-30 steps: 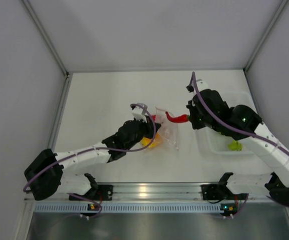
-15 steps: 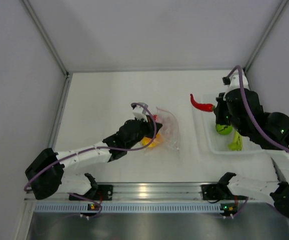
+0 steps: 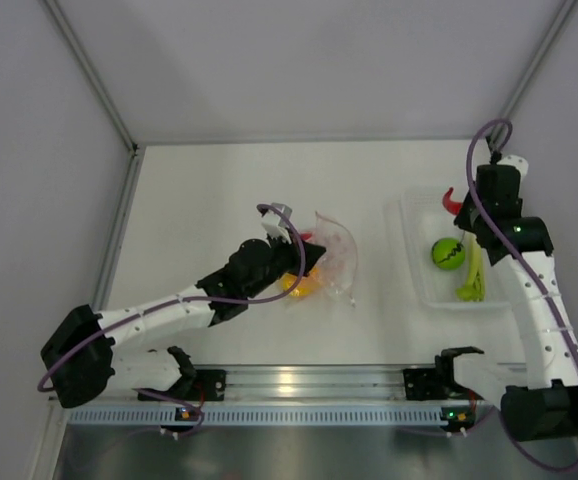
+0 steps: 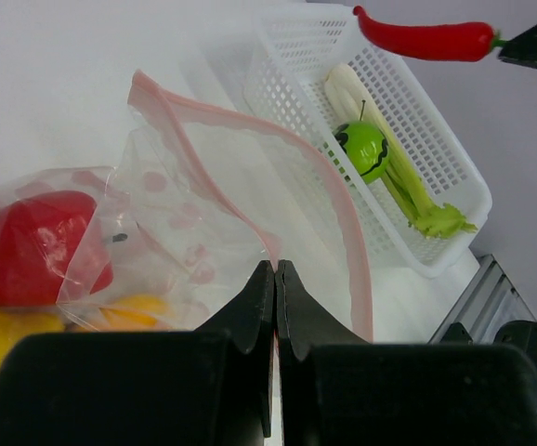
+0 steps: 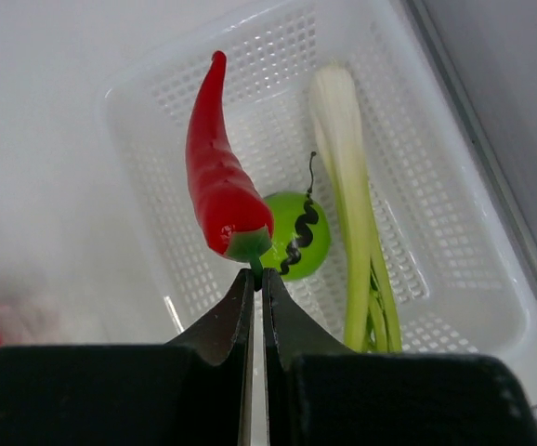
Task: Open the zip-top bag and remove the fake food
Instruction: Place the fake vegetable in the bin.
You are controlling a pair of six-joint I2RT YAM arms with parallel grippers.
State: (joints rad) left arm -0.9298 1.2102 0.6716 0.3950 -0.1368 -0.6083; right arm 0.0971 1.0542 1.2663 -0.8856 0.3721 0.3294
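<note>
The clear zip-top bag [image 3: 334, 258] with its pink zip strip [image 4: 335, 200] lies open mid-table. My left gripper [image 4: 275, 269] is shut on its edge. A red pepper [image 4: 27, 246] and a yellow piece [image 4: 134, 311] are still inside. My right gripper [image 5: 257, 276] is shut on the green stem of the red chili [image 5: 217, 177], holding it above the white basket [image 3: 414, 255]. The chili also shows in the top view [image 3: 453, 198] and the left wrist view [image 4: 426, 39]. The green ball [image 3: 447, 253] and the pale leek stalk [image 3: 471, 275] lie in the basket.
The basket [image 5: 454, 288] stands at the right of the table, near the right wall. White walls enclose the table on three sides. A metal rail [image 3: 299, 380] with both arm bases runs along the near edge.
My right gripper has carried the red chili from the bag rightward and back to above the basket's far end. The left gripper has kept its hold on the bag.
</note>
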